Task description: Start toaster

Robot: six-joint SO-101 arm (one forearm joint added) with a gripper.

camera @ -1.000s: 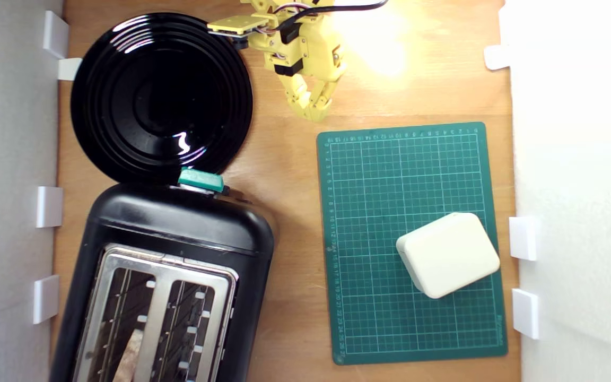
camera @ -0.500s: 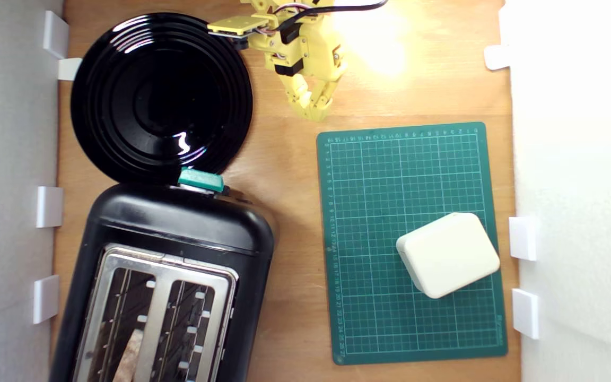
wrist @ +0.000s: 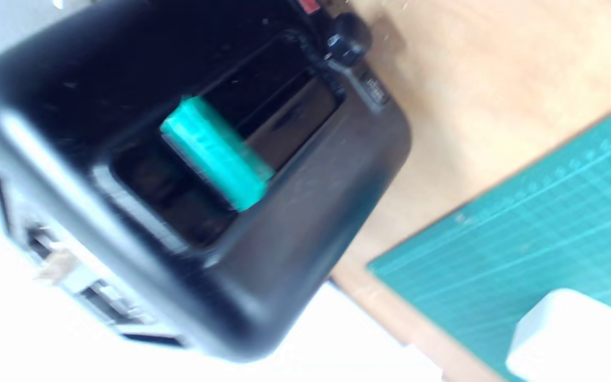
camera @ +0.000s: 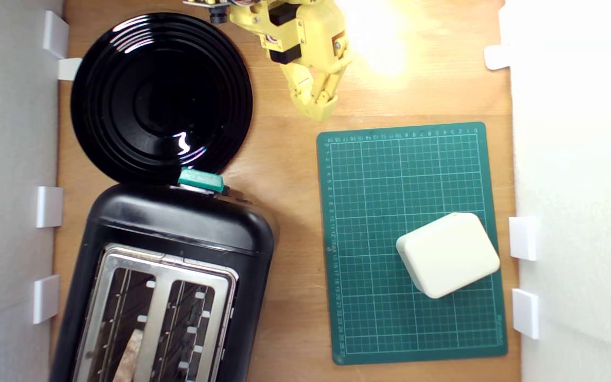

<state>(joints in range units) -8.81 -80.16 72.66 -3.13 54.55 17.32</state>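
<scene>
The toaster (camera: 173, 276) sits at the counter's (camera: 284, 185) near corner on the exterior view's left, its teal lever (camera: 201, 180) touching the black plate's (camera: 161, 95) rim. The yellow gripper (camera: 319, 109) hangs over bare wood beside the plate, fingers (camera: 305, 93) pinched together, empty, just short of the green mat's (camera: 411, 175) edge.

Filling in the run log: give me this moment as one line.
gripper: fingers together, empty, over bare wood | toaster: untouched | lever: up, not reached | bread in one slot
</scene>
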